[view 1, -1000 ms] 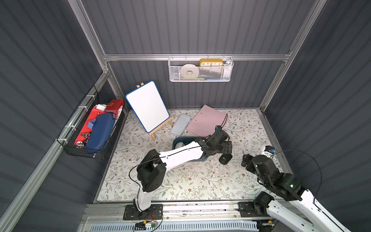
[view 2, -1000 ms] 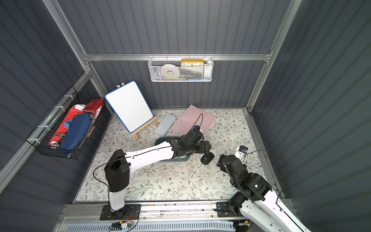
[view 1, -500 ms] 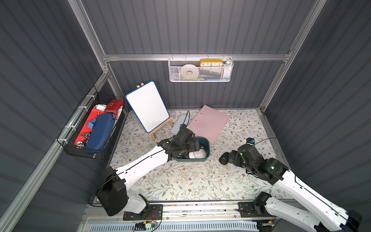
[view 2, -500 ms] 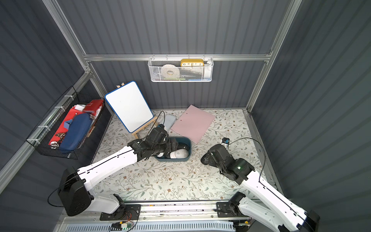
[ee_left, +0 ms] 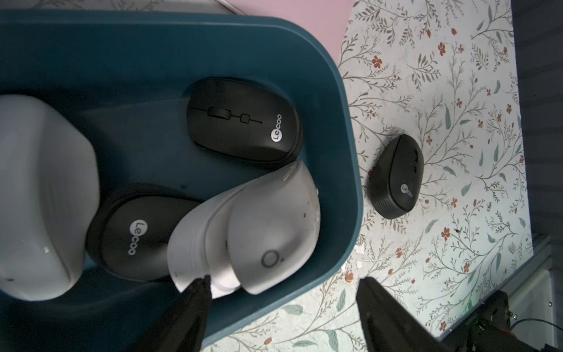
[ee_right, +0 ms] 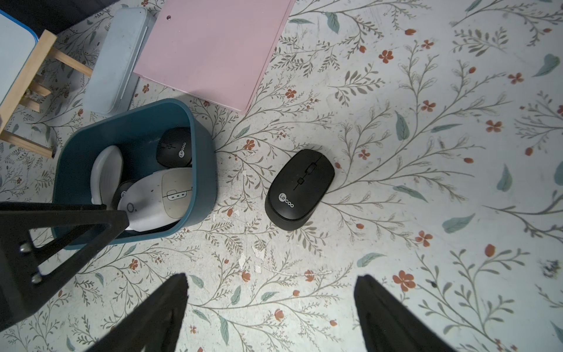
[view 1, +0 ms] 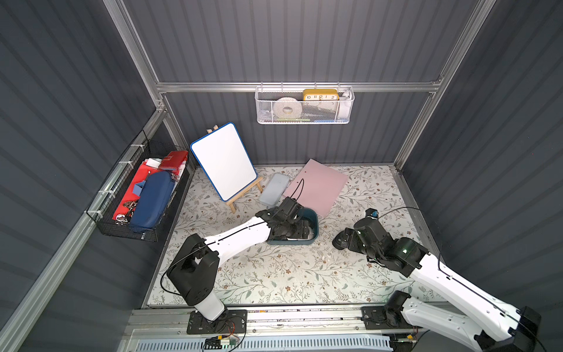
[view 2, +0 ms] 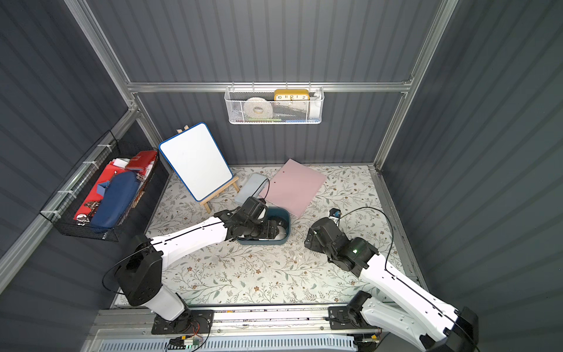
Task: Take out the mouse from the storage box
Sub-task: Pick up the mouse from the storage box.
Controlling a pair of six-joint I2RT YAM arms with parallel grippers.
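Note:
The teal storage box (view 1: 315, 220) (view 2: 285, 217) (ee_left: 350, 146) (ee_right: 203, 170) sits mid-mat and holds several mice: two black ones (ee_left: 243, 122) (ee_left: 137, 231) and two white ones (ee_left: 271, 225) (ee_left: 36, 195). My left gripper (view 1: 304, 229) (view 2: 274, 230) (ee_left: 286, 279) is open and low over the box's right end. One of its fingers is inside by a white mouse, the other outside over the mat. Another black mouse (ee_left: 396, 179) (ee_right: 300, 189) lies on the mat right of the box. My right gripper (view 1: 345, 240) (ee_right: 272, 277) hovers open just short of it, holding nothing.
Behind the box lie a pink folder (view 1: 316, 186) and a pale blue case (view 1: 274, 189). A whiteboard on a wooden easel (view 1: 224, 161) stands at the back left. A white mesh basket (view 1: 304, 106) hangs on the back wall, a black wire basket (view 1: 143, 195) on the left wall.
My left gripper came away from the black mouse on the mat and went back down into the box. My right arm reached forward from the front right to above that mouse.

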